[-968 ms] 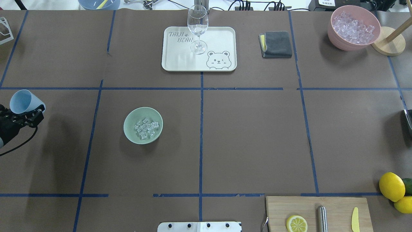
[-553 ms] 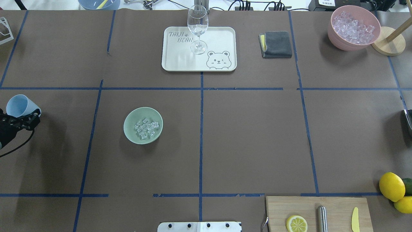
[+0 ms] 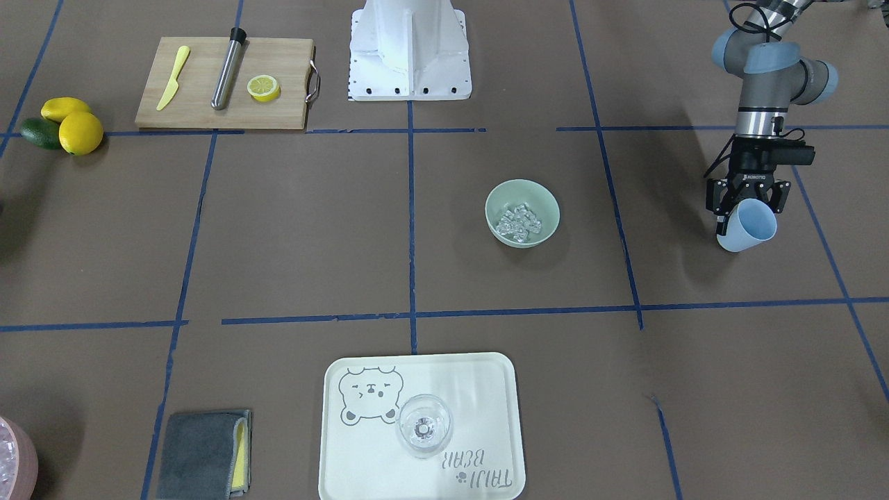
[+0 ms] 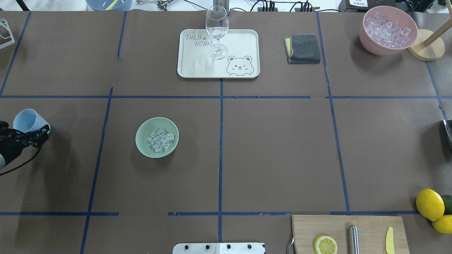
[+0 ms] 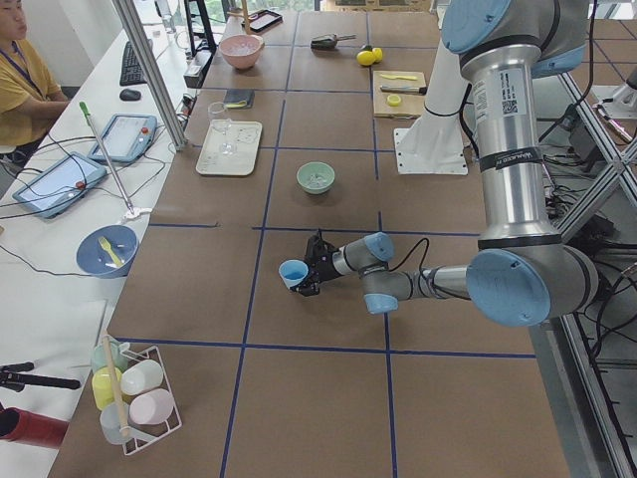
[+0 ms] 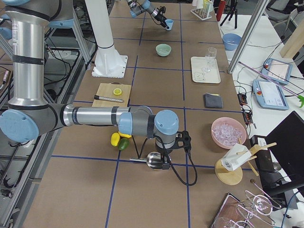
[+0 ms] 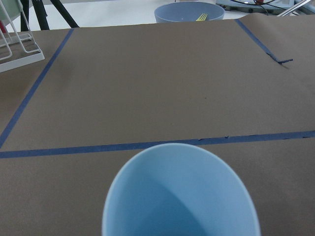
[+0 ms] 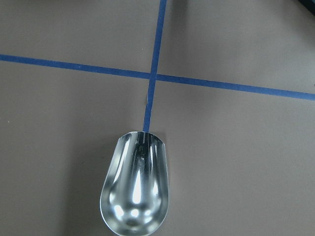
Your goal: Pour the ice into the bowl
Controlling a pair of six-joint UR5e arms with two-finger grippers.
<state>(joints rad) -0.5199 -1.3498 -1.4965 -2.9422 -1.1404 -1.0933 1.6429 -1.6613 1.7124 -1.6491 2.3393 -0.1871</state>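
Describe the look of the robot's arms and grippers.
The left arm and right arm are silver tubes with pale blue joint caps. The left gripper is black with white lettering; a black cable loops off its wrist. The right gripper is black too.

Brown-papered table [image 4: 275,148], mint bowl [image 4: 142,141], bear tray [image 4: 242,42], grey cloth [image 4: 305,48], cutting board [image 4: 370,225], pink bowl [image 4: 370,47], lemons [image 4: 429,204]

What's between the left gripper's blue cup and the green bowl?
Overhead view: only bare brown paper and one blue tape line between blue cup and green bowl.
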